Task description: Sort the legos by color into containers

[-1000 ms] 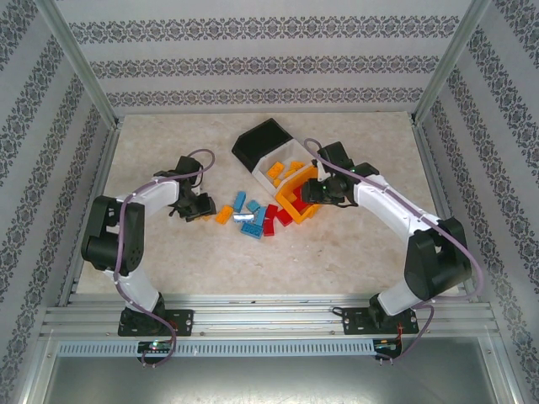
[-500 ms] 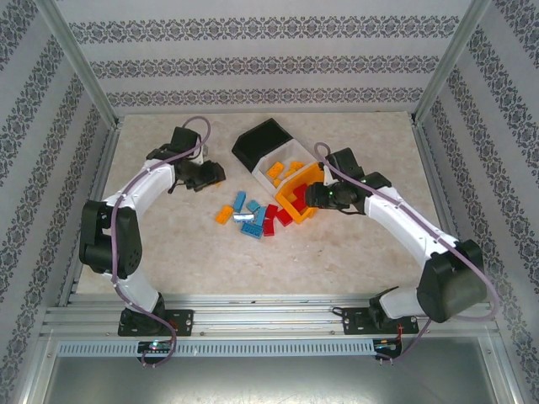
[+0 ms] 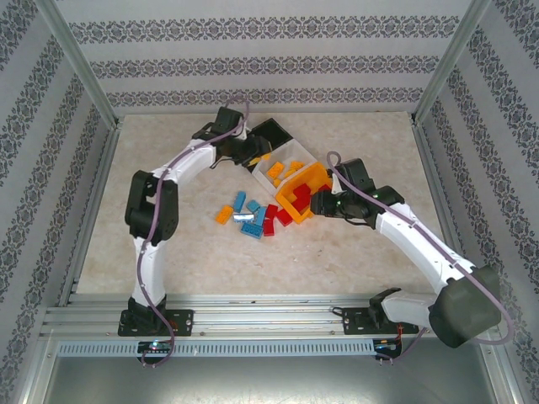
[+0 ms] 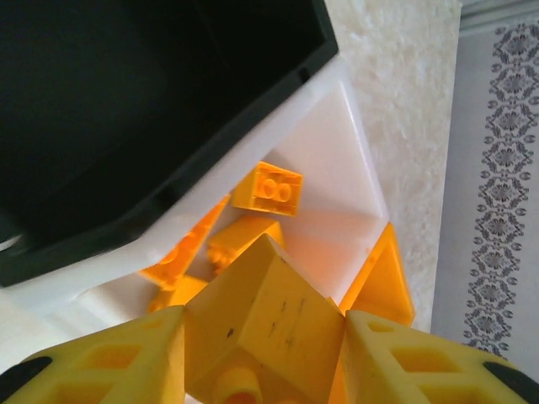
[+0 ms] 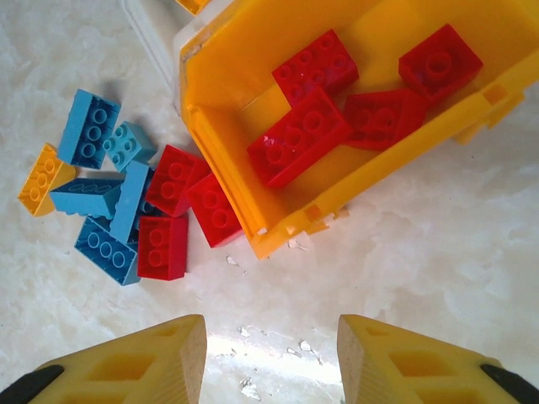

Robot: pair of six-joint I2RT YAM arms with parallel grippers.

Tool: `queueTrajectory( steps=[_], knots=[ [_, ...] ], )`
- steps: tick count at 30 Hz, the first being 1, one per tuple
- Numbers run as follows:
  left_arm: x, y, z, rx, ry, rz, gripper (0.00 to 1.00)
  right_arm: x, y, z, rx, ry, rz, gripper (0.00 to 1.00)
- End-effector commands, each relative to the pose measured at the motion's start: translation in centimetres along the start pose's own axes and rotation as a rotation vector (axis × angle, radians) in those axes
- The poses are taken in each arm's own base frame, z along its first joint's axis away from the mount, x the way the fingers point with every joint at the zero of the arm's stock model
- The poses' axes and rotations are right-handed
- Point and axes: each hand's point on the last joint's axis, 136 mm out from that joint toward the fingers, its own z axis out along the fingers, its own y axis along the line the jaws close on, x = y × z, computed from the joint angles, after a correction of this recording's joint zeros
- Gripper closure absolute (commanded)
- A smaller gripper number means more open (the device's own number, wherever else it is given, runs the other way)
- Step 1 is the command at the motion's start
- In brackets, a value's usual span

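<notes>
My left gripper (image 4: 263, 353) hangs over the white container (image 4: 337, 168), shut on an orange-yellow lego (image 4: 269, 320) that touches both fingers. More orange-yellow legos (image 4: 268, 187) lie in that container, next to the black container (image 4: 126, 101). In the top view the left gripper (image 3: 250, 151) sits where the black and white containers meet. My right gripper (image 5: 271, 353) is open and holds nothing, just in front of the orange container (image 5: 227, 109), which has several red legos (image 5: 299, 139) in it. Loose red (image 5: 164, 244), blue (image 5: 88, 126) and one orange-yellow (image 5: 42, 178) legos lie left of it.
The three containers (image 3: 290, 156) stand joined at the middle back of the marble-patterned table. The loose pile (image 3: 253, 219) lies just in front of them. Metal frame posts and patterned walls close the table in at the sides and back.
My left arm has swung from the left of the table up and right to over the containers, carrying the orange-yellow lego. My right arm has drawn back slightly from the orange container.
</notes>
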Motion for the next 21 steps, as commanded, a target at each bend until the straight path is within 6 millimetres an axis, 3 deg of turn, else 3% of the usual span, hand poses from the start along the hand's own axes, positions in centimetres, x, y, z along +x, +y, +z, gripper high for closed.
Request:
queueTrajectory(
  steps=[1,6,12,16,21],
  knots=[
    [-0.7,-2.1,0.9,0.052,0.008,-0.008,0.49,1.0,-0.3,-0.4,0.005,0.012,0.015,0.54],
    [-1.1,-2.7,1.7,0.039,0.021,0.014,0.37,1.3,-0.6,-0.4,0.010,0.010,0.020,0.54],
    [-0.9,-3.1,0.1,-0.005,0.023,0.077,0.32,1.3,-0.3,-0.5,-0.003,0.010,0.024,0.53],
    [1.0,-1.0,-3.6,-0.158,0.027,0.200,0.31,1.5,-0.3,-0.5,-0.006,0.013,0.020,0.53],
    [5.2,4.1,-9.7,-0.423,0.086,0.377,0.24,2.0,0.0,0.1,-0.031,0.029,0.017,0.51]
  ],
)
